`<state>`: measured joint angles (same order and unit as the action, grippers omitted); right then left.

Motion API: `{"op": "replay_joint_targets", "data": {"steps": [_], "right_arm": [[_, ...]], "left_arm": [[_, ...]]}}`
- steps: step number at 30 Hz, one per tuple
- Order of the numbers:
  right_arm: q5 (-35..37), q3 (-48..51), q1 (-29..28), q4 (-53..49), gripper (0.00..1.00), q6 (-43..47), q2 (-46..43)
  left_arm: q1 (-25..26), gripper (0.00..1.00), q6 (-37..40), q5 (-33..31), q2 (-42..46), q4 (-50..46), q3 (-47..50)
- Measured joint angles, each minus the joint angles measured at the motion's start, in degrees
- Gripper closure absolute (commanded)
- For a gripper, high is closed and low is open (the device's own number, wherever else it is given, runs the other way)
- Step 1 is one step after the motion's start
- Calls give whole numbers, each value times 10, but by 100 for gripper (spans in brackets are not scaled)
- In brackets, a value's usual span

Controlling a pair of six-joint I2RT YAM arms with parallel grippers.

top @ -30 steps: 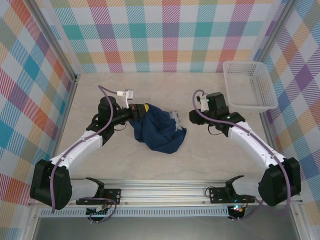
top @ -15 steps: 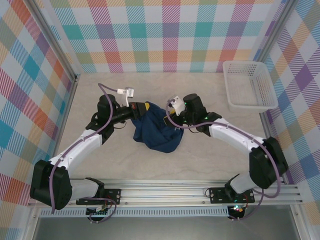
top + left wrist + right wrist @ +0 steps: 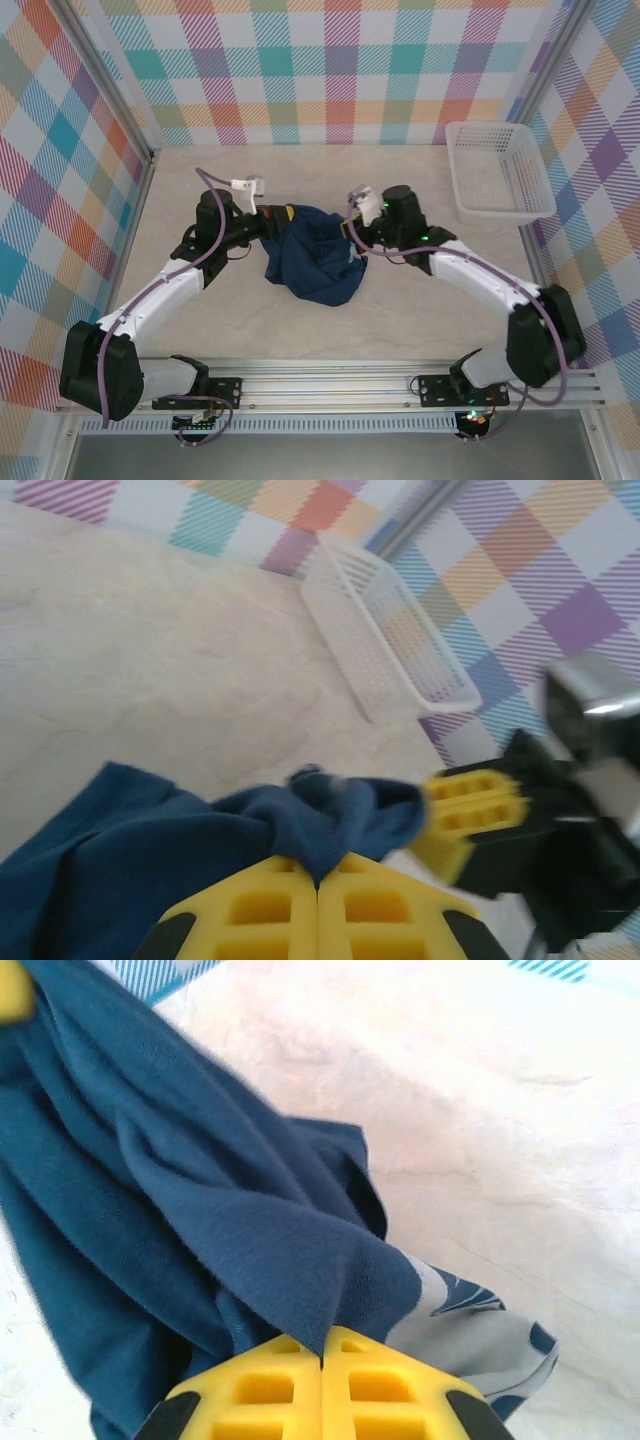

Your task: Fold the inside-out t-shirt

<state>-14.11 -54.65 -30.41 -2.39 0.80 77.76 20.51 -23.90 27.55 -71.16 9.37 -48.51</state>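
Left claw (image 3: 319, 888), right claw (image 3: 321, 1358), both pinched shut on t-shirt (image 3: 312, 265), top edge running left-right.

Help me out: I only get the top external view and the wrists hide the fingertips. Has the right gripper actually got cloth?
Observer: Yes. In the right wrist view the right gripper is shut, with a fold of the inside-out t-shirt pinched in its jaws.
Operator: And the left one?
Observer: The left gripper is shut too. The left wrist view shows a navy fold rising from between its yellow fingers.
Operator: Is the cloth taut between them?
Observer: It doesn't look taut. The left wrist view shows it bunched in a soft ridge between the two grippers, which sit close together.
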Motion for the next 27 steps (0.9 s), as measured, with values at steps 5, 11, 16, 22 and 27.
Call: {"op": "replay_joint_targets", "data": {"steps": [5,11,16,22,27], "right_arm": [[-33,13,34,3,100,-39,-103],[-87,-6,31,2,100,-87,-124],[-119,-30,35,12,100,-156,-97],[-124,-39,38,28,100,-231,-45],[-126,-41,45,28,100,-267,-31]], "left_arm": [[4,100,13,-42,-1,-32,-11],[9,92,23,-80,-25,-64,-44],[8,65,30,-123,-45,-111,-65],[33,49,38,-142,-23,-128,-47],[98,45,39,-122,17,-108,3]]}}
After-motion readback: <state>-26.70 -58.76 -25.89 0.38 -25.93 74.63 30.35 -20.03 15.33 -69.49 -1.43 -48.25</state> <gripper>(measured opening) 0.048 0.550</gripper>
